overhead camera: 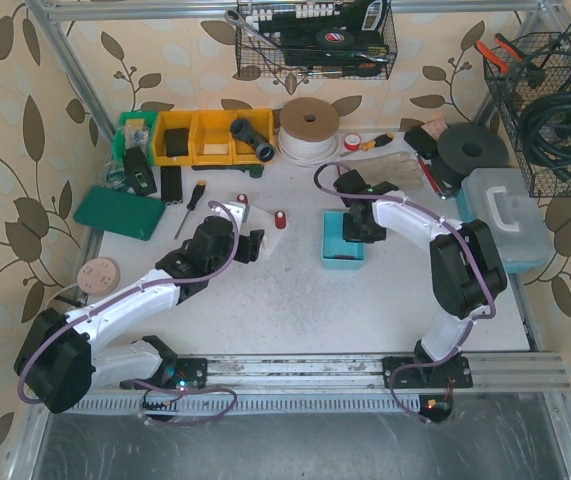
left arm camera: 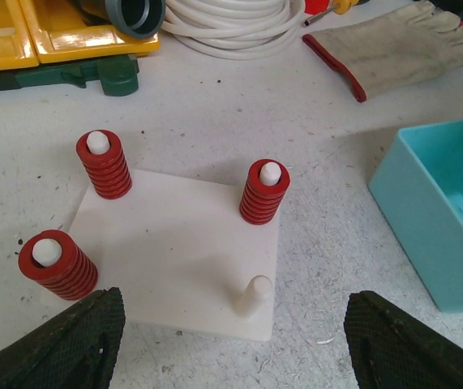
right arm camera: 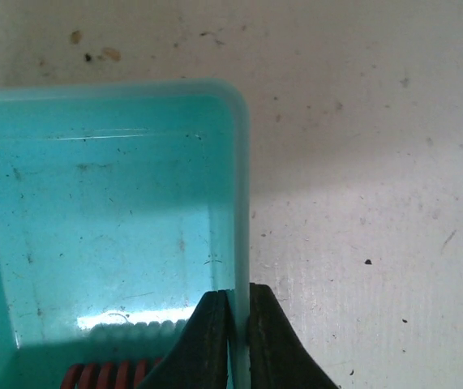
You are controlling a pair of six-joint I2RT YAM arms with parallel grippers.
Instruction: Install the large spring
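The right arm's black gripper [overhead camera: 351,232] is down over the far part of a small teal plastic bin [overhead camera: 342,260] mid-table. The left arm's gripper [overhead camera: 253,245] sits near a red coil spring [overhead camera: 281,219], not touching. Yellow plastic bins [overhead camera: 197,138] line the back.

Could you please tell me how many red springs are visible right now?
4. Three springs sit on the board pegs: back left, back right, front left. A fourth lies in the bin, partly seen; more may be hidden there.
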